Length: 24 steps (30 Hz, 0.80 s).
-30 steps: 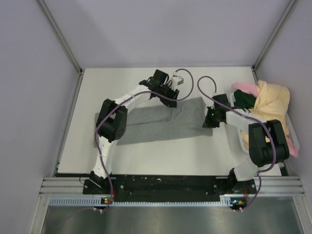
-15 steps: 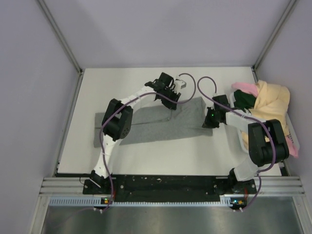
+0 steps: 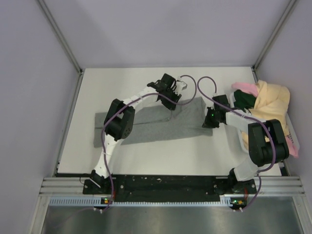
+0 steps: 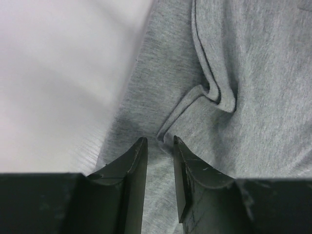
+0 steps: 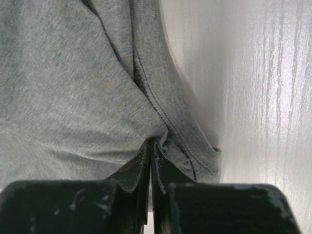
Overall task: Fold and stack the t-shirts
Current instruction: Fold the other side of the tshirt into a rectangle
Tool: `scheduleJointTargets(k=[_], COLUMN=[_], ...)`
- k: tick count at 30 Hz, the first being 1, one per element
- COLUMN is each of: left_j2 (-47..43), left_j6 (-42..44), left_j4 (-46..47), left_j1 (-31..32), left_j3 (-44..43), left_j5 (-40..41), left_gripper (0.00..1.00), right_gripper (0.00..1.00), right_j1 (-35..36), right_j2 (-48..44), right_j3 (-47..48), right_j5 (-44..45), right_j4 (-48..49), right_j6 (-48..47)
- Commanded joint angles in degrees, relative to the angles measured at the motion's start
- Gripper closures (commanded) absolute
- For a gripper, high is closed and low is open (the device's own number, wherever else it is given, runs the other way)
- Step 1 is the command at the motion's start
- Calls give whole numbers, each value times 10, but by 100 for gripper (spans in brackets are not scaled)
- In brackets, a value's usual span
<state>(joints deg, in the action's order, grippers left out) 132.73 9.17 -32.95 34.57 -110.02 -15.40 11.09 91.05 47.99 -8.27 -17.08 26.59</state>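
Note:
The heather grey t-shirt [image 3: 151, 124] lies as a long folded band across the middle of the table. My left gripper [image 3: 173, 101] is low over its far edge. In the left wrist view the left gripper [image 4: 158, 140] is slightly open, with flat grey cloth [image 4: 253, 73] between the fingers and a crease just ahead of the tips. My right gripper [image 3: 207, 122] is at the shirt's right end. In the right wrist view the right gripper [image 5: 152, 142] is shut on the hemmed edge of the grey t-shirt [image 5: 58, 73].
A heap of t-shirts sits at the right edge: pale yellow [image 3: 273, 100], pink [image 3: 243, 87] and dark green [image 3: 246, 100]. White table [image 3: 112, 87] shows round the grey shirt. Purple walls close in on the left, far and right sides.
My left gripper has come down over the grey shirt's far edge. The right gripper has stayed clamped at the right end.

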Motion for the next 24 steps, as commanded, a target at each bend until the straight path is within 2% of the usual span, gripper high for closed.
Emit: scheduleJointTargets(k=[1, 7, 10, 15, 24], left_j2=[6, 9, 0, -32, -55], left_j6=[10, 10, 15, 30, 46], left_j4=[3, -9, -11, 13, 42], left_j1=[9, 12, 11, 5, 5], left_j3=[-26, -25, -24, -7, 34], left_j5=[-1, -63, -59, 50, 109], left_gripper=[72, 100, 100, 100, 100], right_gripper=[100, 100, 100, 100, 100], right_j1=[-5, -6, -12, -20, -21], right_j2=[0, 1, 6, 3, 2], right_j3=[-7, -11, -14, -25, -27], right_j5=[3, 12, 12, 15, 13], right_j4=[17, 17, 17, 19, 20], right_j6=[-7, -8, -5, -7, -11])
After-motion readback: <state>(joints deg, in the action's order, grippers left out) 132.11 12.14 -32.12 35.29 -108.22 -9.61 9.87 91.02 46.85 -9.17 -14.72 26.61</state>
